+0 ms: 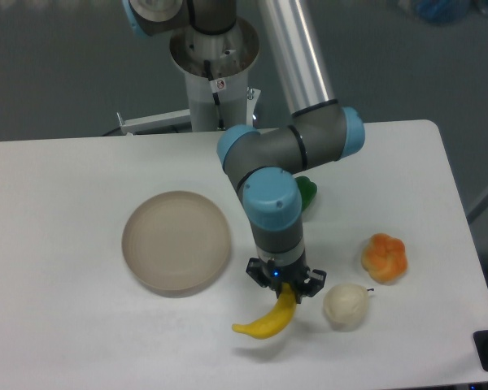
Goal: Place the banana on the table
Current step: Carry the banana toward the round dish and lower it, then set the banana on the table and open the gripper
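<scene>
The gripper [283, 292] is clenched on the upper, right-hand end of the banana [264, 321], fingers pointing straight down from the wrist. From that pinch the fruit hangs down and to the left, its long axis slanted and its free tip lowest, nearest the table [81, 325]. A soft shadow beneath suggests it is not yet resting on the surface. Taking the tan plate [176, 241] as landmark, the banana sits just off the plate's lower right edge, apart from it. The whitish ball [346, 305] lies further right, the orange fruit [385, 257] beyond that.
</scene>
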Available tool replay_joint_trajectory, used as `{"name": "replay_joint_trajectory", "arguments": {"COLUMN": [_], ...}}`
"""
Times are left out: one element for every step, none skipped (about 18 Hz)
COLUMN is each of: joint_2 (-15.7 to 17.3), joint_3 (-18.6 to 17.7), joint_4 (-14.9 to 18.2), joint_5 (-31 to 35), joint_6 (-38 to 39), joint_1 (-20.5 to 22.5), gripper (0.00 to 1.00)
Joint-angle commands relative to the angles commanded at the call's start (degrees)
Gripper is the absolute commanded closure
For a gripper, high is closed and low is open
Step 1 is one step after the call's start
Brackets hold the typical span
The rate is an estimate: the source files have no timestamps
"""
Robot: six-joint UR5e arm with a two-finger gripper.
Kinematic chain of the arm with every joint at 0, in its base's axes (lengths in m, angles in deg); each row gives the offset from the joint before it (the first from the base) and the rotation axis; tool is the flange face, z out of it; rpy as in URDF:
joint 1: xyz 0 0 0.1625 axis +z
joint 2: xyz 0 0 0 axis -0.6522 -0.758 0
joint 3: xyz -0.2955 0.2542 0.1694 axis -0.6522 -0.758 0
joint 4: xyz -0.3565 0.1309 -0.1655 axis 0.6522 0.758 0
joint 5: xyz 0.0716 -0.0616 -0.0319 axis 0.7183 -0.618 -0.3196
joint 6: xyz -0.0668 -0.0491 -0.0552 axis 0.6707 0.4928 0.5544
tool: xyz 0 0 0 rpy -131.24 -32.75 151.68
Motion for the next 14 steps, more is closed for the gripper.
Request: {"name": "replay_joint_trajectory", "arguments": {"joint_2": [-0.35, -0.53, -0.88, -1.06, -1.23, -1.32, -1.58, -1.67, -1.76, -1.76, -1.85, -2.11, -2.2, -2.29], "joint_3": [0.0, -0.18, -0.35, -0.44, -0.44, -0.44, -0.44, -0.44, -0.44, -0.44, -0.44, -0.44, -0.44, -0.44], "joint_4": [0.0, 0.0, 0.0, 0.0, 0.0, 0.0, 0.0, 0.0, 0.0, 0.0, 0.0, 0.0, 0.0, 0.0], "joint_5": [0.09, 0.09, 0.18, 0.18, 0.18, 0.18, 0.18, 0.18, 0.18, 0.18, 0.18, 0.18, 0.18, 0.18], "joint_6": [0.0, 0.09, 0.17, 0.18, 0.18, 0.26, 0.35, 0.26, 0.26, 0.26, 0.0, 0.0, 0.0, 0.09], "joint_1": [-0.09, -0.09, -0.09, -0.09, -0.17, -0.26, -0.26, -0.26, -0.26, -0.26, -0.26, -0.26, -0.26, -0.26], "gripper": [0.62, 0.62, 0.62, 0.62, 0.62, 0.62, 0.62, 0.62, 0.61, 0.61, 0.61, 0.61, 0.61, 0.61]}}
